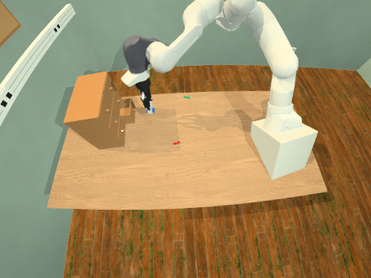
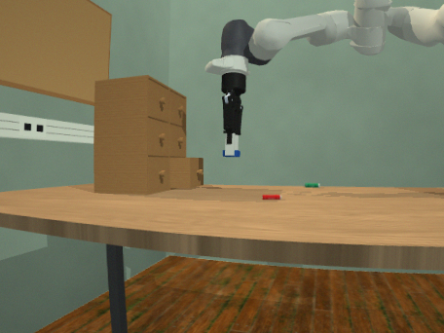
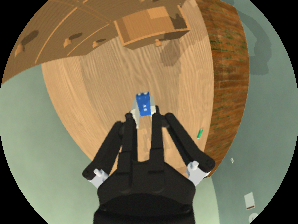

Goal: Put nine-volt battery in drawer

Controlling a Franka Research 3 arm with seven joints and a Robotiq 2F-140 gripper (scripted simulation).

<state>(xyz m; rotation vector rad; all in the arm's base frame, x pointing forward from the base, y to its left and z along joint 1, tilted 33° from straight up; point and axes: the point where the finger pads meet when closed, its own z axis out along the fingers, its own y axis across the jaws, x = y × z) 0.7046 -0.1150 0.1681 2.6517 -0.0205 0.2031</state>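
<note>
My gripper (image 2: 232,146) points straight down and is shut on the nine-volt battery (image 2: 236,152), a small blue and white block. It hangs well above the table, a little in front of the wooden chest (image 2: 138,133). The gripper (image 1: 149,106) and the battery (image 1: 153,110) also show in the top view. The chest's bottom right drawer (image 2: 187,172) is pulled out and open; the other drawers are shut. In the wrist view the battery (image 3: 141,104) sits between the fingers, and the open drawer (image 3: 148,26) lies ahead of it, empty as far as I see.
A small red object (image 2: 271,197) lies on the table in front of the chest (image 1: 99,110), and a small green one (image 2: 312,185) lies farther back. The robot base (image 1: 282,142) stands at the table's right side.
</note>
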